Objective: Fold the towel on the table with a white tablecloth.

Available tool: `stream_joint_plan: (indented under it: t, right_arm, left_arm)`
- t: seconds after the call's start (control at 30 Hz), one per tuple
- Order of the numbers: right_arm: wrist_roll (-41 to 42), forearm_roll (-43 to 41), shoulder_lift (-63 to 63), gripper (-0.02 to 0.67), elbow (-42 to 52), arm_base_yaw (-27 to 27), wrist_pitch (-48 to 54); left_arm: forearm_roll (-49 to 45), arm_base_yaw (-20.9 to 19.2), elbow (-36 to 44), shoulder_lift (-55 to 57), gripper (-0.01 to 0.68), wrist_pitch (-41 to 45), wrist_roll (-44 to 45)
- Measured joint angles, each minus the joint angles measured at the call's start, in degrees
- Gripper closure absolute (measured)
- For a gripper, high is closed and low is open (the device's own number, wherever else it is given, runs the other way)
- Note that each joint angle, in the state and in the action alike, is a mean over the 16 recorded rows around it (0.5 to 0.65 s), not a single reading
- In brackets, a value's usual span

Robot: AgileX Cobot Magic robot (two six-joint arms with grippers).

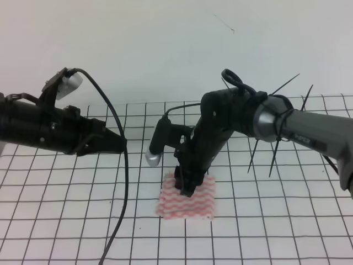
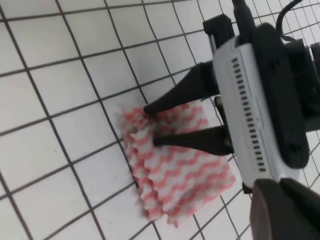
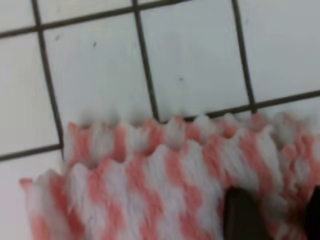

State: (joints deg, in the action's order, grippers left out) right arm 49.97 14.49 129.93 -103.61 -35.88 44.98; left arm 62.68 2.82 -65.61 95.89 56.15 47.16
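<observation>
L black gripper [image 1: 118, 144] hung above the white grid-printed tablecloth [image 1: 287, 221] on the table [image 1: 55, 232], well left of the towel, touching nothing; couldn't tell if its jaws were open or closed. Thin red-pink & white wavy-striped towel [image 1: 187, 201] lay near centre, looking doubled over w/ stacked scalloped edges. R black gripper [image 1: 185, 187] pointed down onto the towel's upper part, its two fingers [image 2: 170, 100] parted narrowly w/ tips touching the cloth, nothing lifted. R wrist view showed dark fingertips [image 3: 240, 215] on the striped cloth.
</observation>
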Motion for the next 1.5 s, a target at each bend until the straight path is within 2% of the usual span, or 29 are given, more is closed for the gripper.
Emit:
stream_joint_plan:
  t: [0.3, 0.7, 0.83, 0.93, 1.3, 1.5]
  right_arm:
    - [-0.56, 2.97, -2.96, 0.392, 0.08, -0.03, 4.18]
    - [5.91, 12.93, -1.36, 0.575, 0.25, -0.10, 16.99]
    - [6.72, 14.22, -0.45, 0.602, 0.23, -0.10, 17.57]
    - [7.23, 14.53, -0.22, 0.567, 0.21, -0.10, 17.74]
    - [8.17, 10.39, -1.01, 0.362, 0.21, -1.79, 16.87]
    - [4.82, 4.06, -0.90, 0.331, 0.21, -4.64, 13.03]
  left_arm:
    - [0.08, 0.00, 0.00, 0.00, 0.674, 0.14, 0.02]
    - [0.49, 0.00, 0.00, 0.00, 0.674, 0.46, 0.11]
    - [0.57, 0.00, 0.00, 0.00, 0.674, 0.47, 0.30]
    - [0.58, 0.00, 0.00, 0.00, 0.674, 0.47, 0.44]
    - [0.69, 0.00, 0.00, 0.00, 0.675, 0.23, 0.85]
    - [0.78, 0.00, 0.00, 0.00, 0.675, 0.00, 1.01]
